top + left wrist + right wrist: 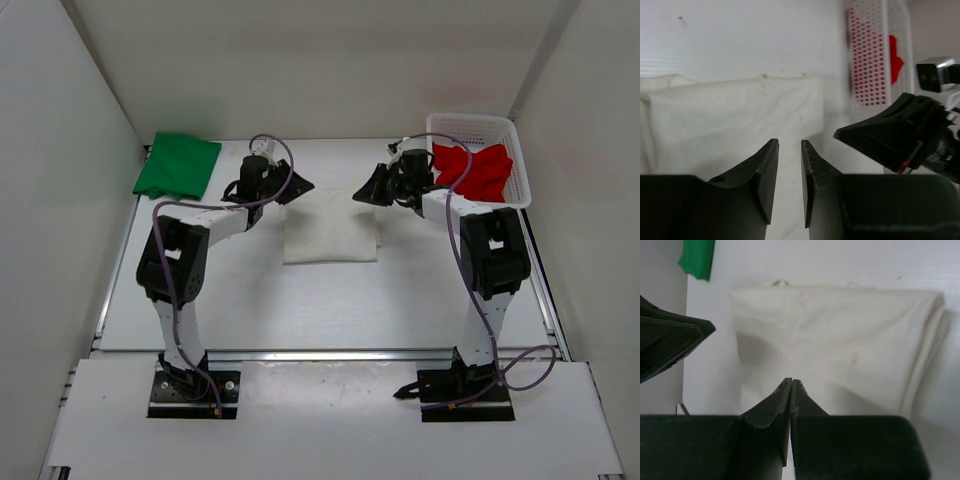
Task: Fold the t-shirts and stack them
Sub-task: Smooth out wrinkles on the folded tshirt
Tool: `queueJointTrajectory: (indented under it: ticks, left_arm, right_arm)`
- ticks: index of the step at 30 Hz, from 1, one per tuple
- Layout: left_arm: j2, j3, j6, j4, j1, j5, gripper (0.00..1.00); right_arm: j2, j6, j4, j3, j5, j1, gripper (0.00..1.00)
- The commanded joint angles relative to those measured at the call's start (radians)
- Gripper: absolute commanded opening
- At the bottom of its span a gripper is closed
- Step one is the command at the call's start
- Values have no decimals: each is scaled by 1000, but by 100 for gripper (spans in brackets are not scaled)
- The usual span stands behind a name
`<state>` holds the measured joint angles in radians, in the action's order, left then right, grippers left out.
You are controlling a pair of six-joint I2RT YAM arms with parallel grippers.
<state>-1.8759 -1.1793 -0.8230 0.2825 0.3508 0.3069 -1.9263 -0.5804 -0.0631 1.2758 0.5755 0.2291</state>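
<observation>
The table (250, 300) seen from above; all positions are given relative to the white shirt (330, 238).

The white shirt lies flat at the middle of the table, folded into a rough rectangle. The right wrist view shows its layered edges along one side. The green shirt (178, 166) lies folded well off to its far left, close to the left wall (60, 200) and apart from everything else. The red shirt (475, 168) sits crumpled to its far right inside a white mesh basket (503, 124), which stands in the far right corner of the table. The red cloth lies below the basket's rim.

The left gripper (305, 186) hangs over the white shirt's far left corner. Its jaws stand a narrow gap apart with nothing between them, and in the left wrist view the cloth shows through that gap. The right gripper (362, 192) hangs over the far right corner, jaws pressed together and gripping nothing. The two grippers point toward each other across the shirt's far edge, near but not touching. Neither fingertip touches the cloth.

The right arm (490, 250) stands between the white shirt and the basket, and from above its wrist covers part of the basket's near left side. Purple cables (271, 137) loop over both arms.
</observation>
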Motion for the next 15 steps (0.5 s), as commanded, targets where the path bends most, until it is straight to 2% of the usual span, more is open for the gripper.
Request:
queueJointTrajectory:
  ticks: [1, 5, 7, 13, 15]
  left_arm:
    - [-147, -121, 44, -153, -47, 14, 35]
    - [-248, -244, 65, -227, -113, 20, 35]
    - [-270, -260, 77, -238, -140, 20, 35]
    - [-260, -195, 48, -152, -191, 38, 37]
    - [-224, -142, 25, -86, -199, 53, 42]
  right_arm:
    - [-124, -7, 2, 112, 12, -25, 0]
    - [-267, 10, 95, 255, 6, -51, 0]
    - [-289, 17, 105, 278, -2, -56, 0]
    - [-344, 33, 137, 326, -14, -63, 0]
    - [-339, 40, 144, 336, -8, -51, 0]
